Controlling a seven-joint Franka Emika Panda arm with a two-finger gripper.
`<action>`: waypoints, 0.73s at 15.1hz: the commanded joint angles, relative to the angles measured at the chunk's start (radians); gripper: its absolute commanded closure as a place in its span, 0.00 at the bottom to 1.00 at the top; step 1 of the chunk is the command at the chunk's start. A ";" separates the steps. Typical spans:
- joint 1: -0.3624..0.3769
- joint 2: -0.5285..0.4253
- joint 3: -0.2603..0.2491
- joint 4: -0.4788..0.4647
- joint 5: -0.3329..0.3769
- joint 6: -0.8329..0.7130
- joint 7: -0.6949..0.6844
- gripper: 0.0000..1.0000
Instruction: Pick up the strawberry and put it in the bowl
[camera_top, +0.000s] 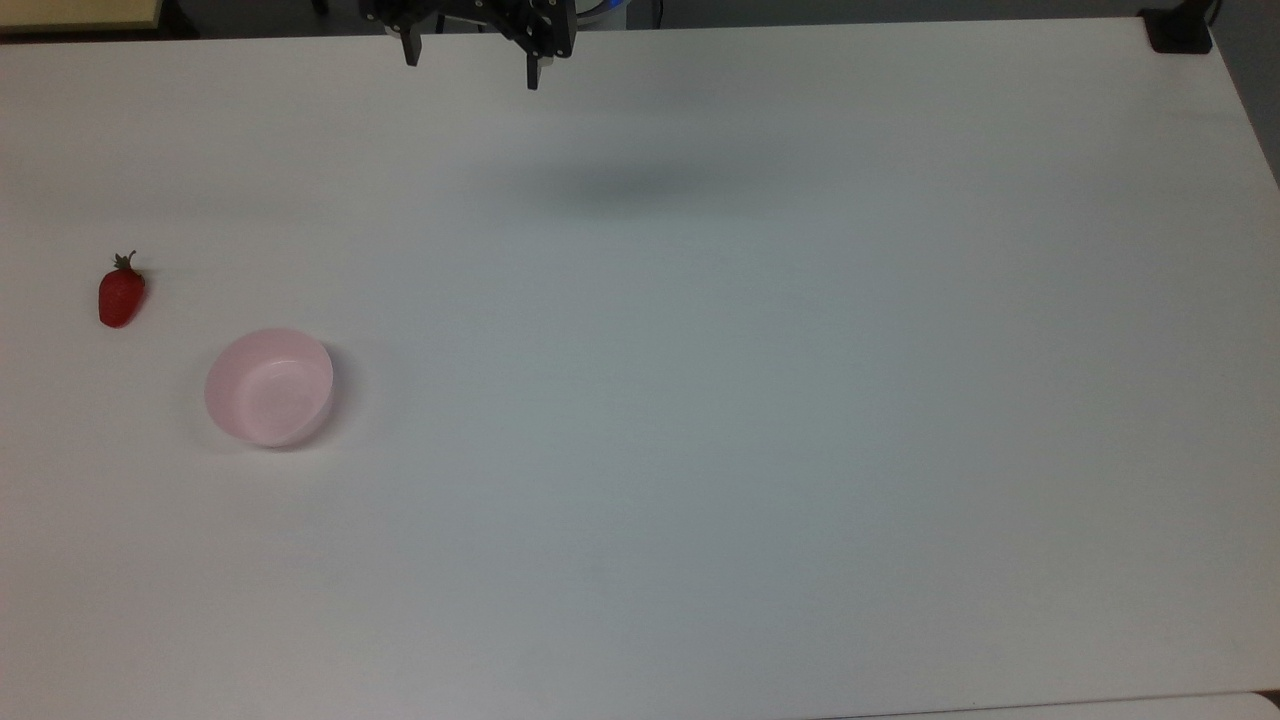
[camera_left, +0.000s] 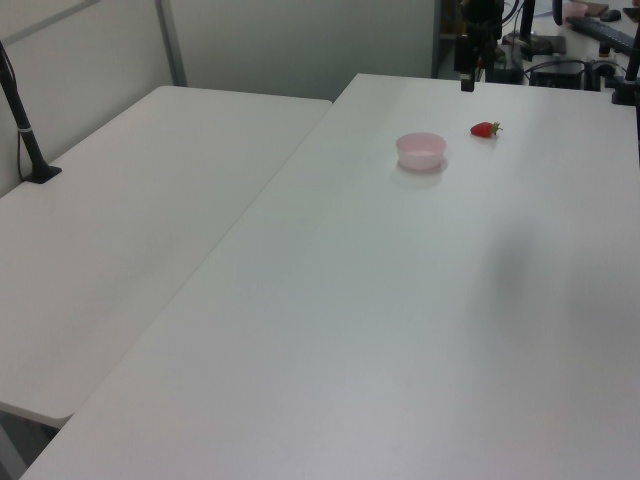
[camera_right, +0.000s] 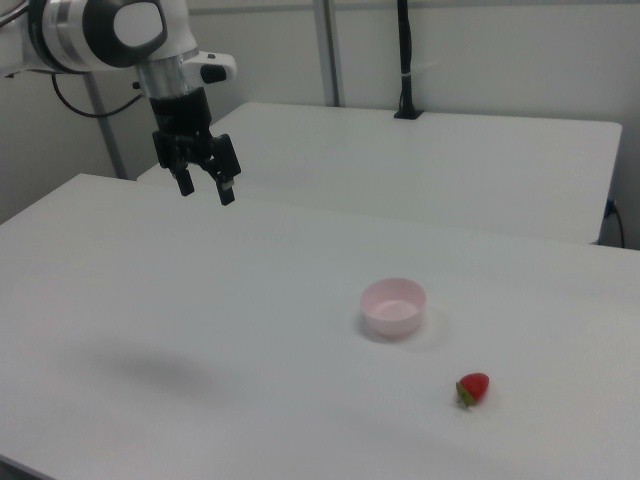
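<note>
A small red strawberry (camera_top: 121, 294) with a green cap lies on the white table near the top view's left edge. It also lies at the left view's upper right (camera_left: 485, 129) and the right view's lower right (camera_right: 473, 388). A pale pink bowl (camera_top: 269, 386) stands empty a short way from it (camera_left: 421, 150) (camera_right: 394, 306). My gripper (camera_top: 470, 66) hangs open high over the table's far edge in the top view, well away from both. In the right view the gripper (camera_right: 206, 188) is at the upper left, with nothing between its fingers.
A second white table (camera_left: 130, 210) adjoins this one. A black pole mount (camera_left: 28, 140) is clamped at its far side. Another black clamp (camera_top: 1178, 30) sits at the top view's upper right corner. The gripper's shadow (camera_top: 625, 188) falls on the white table (camera_top: 760, 400).
</note>
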 joint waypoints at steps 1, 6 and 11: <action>-0.004 -0.022 -0.008 -0.011 0.017 -0.023 -0.010 0.00; -0.033 -0.013 -0.008 -0.007 0.017 -0.011 -0.011 0.00; -0.092 0.012 -0.008 0.009 0.017 -0.002 -0.054 0.00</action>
